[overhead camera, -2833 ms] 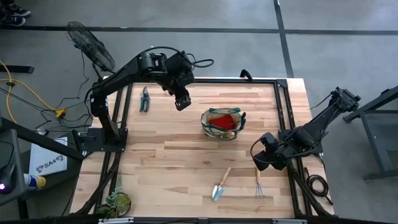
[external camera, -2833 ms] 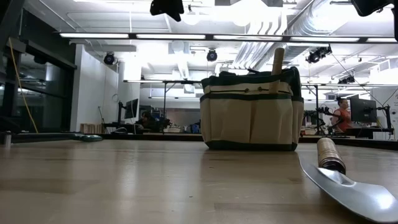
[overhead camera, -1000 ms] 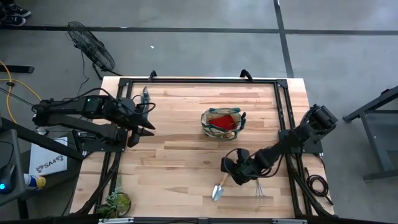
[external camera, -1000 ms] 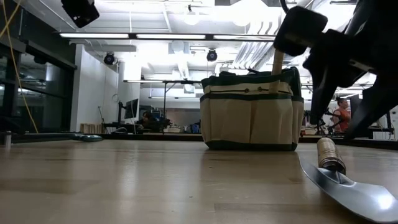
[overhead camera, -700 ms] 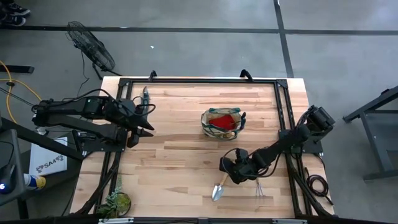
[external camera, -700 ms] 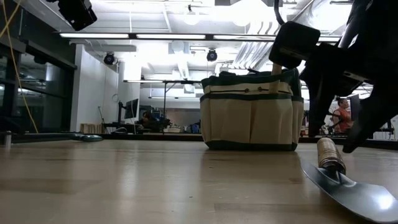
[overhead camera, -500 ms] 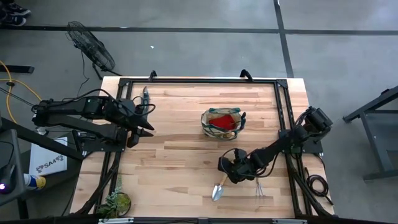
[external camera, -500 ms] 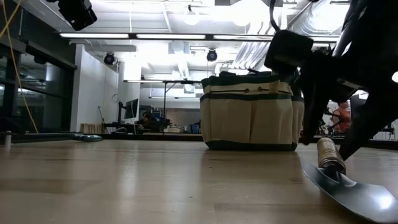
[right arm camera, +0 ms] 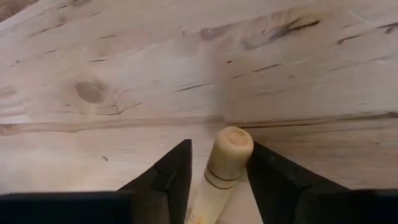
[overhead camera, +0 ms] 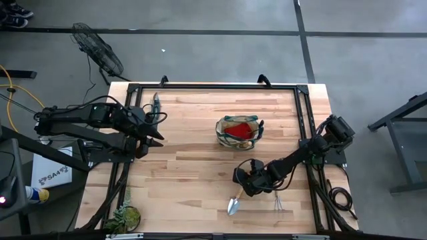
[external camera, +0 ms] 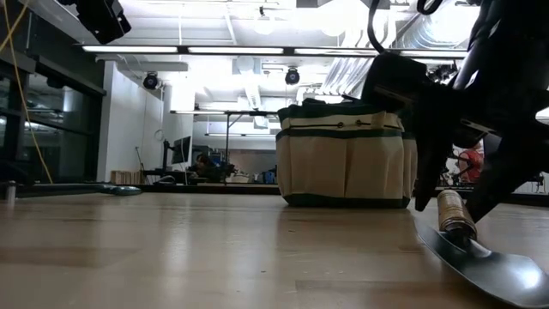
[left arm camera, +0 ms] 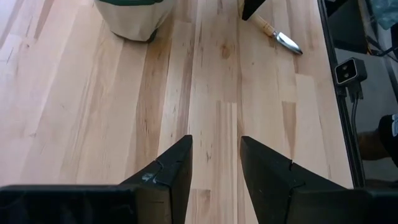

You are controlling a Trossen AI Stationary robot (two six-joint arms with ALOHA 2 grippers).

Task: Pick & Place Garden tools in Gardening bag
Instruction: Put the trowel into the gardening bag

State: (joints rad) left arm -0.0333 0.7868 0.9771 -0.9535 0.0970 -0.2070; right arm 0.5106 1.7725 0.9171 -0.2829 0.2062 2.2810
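A wooden-handled trowel lies flat on the table near its front edge, blade toward the near edge. My right gripper stands open and low over the trowel's handle end, which lies between its fingers; it also shows in the low view. The tan gardening bag stands upright mid-table with a red cloth inside. A hand rake lies to the right of the trowel. A pruner lies at the far left. My left gripper hangs open above the table's left side. My right gripper comes slanting down from the table's right, with the free end of the trowel's handle between its fingers. One finger stands close against the handle's side; whether it touches, I cannot tell. A gap shows at the other finger. The trowel lies on the table.
A leafy plant clump sits at the near left corner. A black frame runs round the table's edges. Bare wood lies between the bag and my left gripper. A fan stands on the floor beyond the far left corner.
My right gripper has come down and a little toward the table's left edge, over the trowel's handle end. The trowel has stayed where it was.
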